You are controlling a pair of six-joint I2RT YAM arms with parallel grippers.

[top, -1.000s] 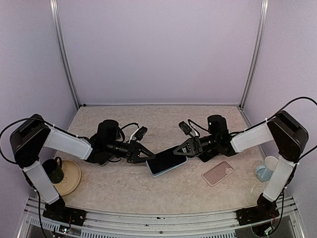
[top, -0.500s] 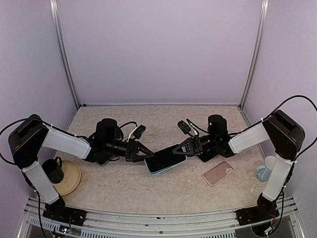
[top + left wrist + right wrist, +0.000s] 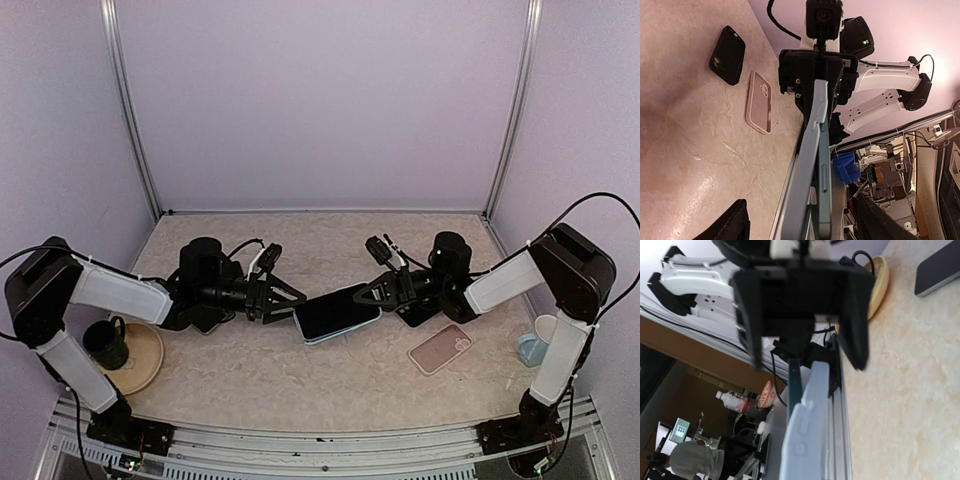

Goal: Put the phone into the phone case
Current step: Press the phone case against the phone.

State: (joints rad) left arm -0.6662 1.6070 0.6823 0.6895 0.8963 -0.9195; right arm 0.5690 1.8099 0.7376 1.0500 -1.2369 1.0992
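At the far nine o'clock edge of my top view, a dark mug (image 3: 105,343) stands on a tan plate (image 3: 145,358) beside the left arm's base. The left gripper (image 3: 290,303) reaches toward three o'clock. Its fingers (image 3: 730,225) are spread wide on either side of the phone's near end, and in the left wrist view neither one touches it.

The phone (image 3: 335,312) is at the middle of the table (image 3: 300,240), screen up, with its long axis running from about eight o'clock to two o'clock. The blue case (image 3: 807,165) lies against its back, and a pale rim shows along its lower edge. Both wrist views catch the pair edge-on and blurred, so I can't say whether the phone is fully seated in the case.

The right gripper (image 3: 372,296) comes in from three o'clock with its fingers pinched down on the phone's two o'clock end. It is the only thing gripping the phone.

A pink case (image 3: 440,349) lies flat at about four o'clock from the phone, apart from it. In the left wrist view a black case (image 3: 727,55) sits just beyond the pink one. A pale blue cup (image 3: 535,347) stands at the three o'clock edge by the right arm's base.
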